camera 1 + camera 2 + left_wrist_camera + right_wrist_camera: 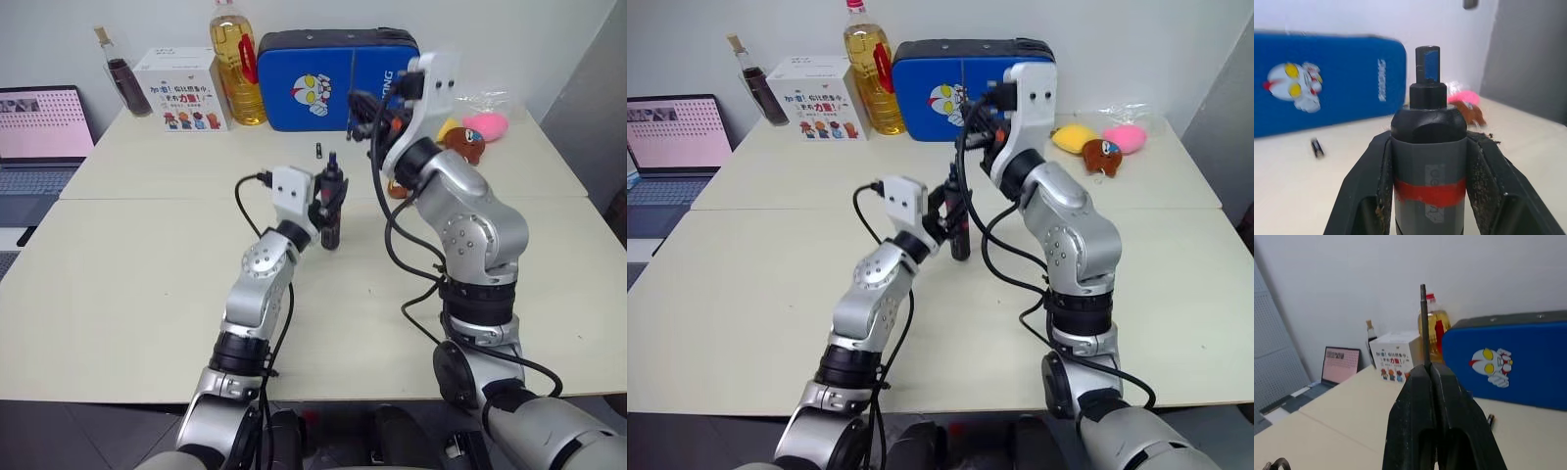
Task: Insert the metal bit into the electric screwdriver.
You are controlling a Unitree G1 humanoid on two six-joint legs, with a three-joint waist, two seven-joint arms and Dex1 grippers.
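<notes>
Left wrist view: left gripper (1429, 161) clamps red-banded black pen-shaped electric screwdriver (1429, 161), lettering unreadable; right gripper (1429, 369) pinches thin silver metal bit (1423, 323), protruding beyond fingertips.

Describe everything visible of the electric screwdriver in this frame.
The electric screwdriver is a slim tool with a grey-black body, a red band and pale lettering. Its rounded black collar steps up into a narrow dark tip with an open socket at the end. It looks like plastic. The left gripper is shut on it, one finger pad on each side, holding it upright and off the table. The bit is not yet in it.
</notes>
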